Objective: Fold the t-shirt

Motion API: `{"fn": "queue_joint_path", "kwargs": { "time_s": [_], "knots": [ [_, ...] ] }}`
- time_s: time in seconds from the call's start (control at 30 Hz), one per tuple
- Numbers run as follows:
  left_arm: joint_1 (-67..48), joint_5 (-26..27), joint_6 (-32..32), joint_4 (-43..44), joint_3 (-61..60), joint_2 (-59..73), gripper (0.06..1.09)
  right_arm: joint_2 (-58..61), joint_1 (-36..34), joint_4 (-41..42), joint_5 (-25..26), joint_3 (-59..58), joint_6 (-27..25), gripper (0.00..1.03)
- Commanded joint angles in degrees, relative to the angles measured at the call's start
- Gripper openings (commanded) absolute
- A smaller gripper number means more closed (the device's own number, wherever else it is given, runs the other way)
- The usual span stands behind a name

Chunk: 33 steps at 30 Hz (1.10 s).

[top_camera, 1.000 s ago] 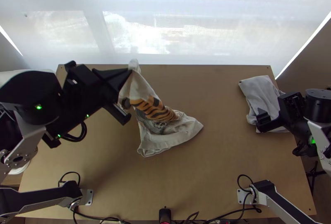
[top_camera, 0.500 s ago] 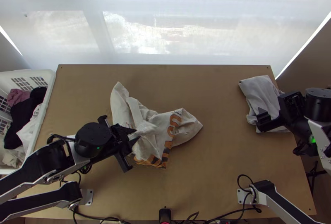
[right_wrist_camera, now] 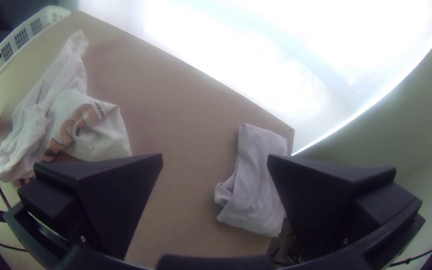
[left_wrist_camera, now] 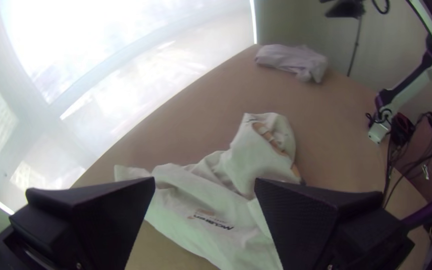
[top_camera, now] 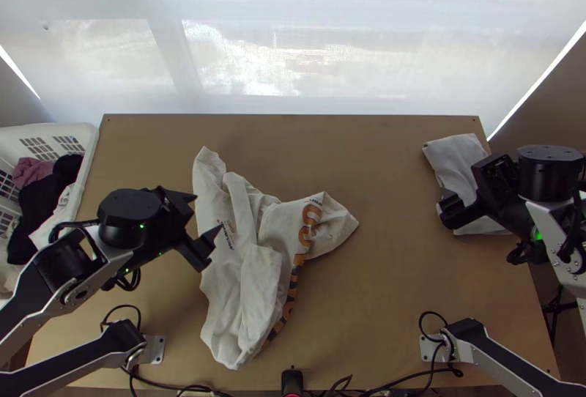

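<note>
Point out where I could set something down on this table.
The widest bare patch of table lies between the bunched t-shirt and folded grey cloth; a narrower strip runs behind the shirt. It's crowded around the left gripper and basket, and around the right gripper.

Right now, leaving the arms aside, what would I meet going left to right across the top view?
White basket → crumpled light t-shirt with orange print → pale folded cloth.
</note>
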Motion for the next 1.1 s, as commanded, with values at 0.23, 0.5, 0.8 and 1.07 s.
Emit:
{"fn": "queue_joint_path", "kwargs": {
  "time_s": [0.23, 0.5, 0.8, 1.07],
  "knots": [
    [23.4, 2.4, -1.6, 3.3, -4.8, -0.2, 1.03, 5.2, 20.1, 1.7, 0.0, -4.2, -2.4, 0.98],
    [28.8, 2.3, -4.0, 3.2, -7.9, 0.3, 1.03, 11.8, 33.6, 3.2, -1.8, -7.6, -0.2, 0.98],
    [33.6, 2.3, -4.8, 3.3, -9.9, 0.6, 1.03, 23.3, 40.7, 11.5, -5.1, -2.3, -0.3, 0.98],
    [35.0, 2.2, -5.0, 3.6, -13.0, -1.3, 1.03, 33.5, 45.1, 16.2, -8.0, -0.2, 1.7, 0.98]
  ]
}}
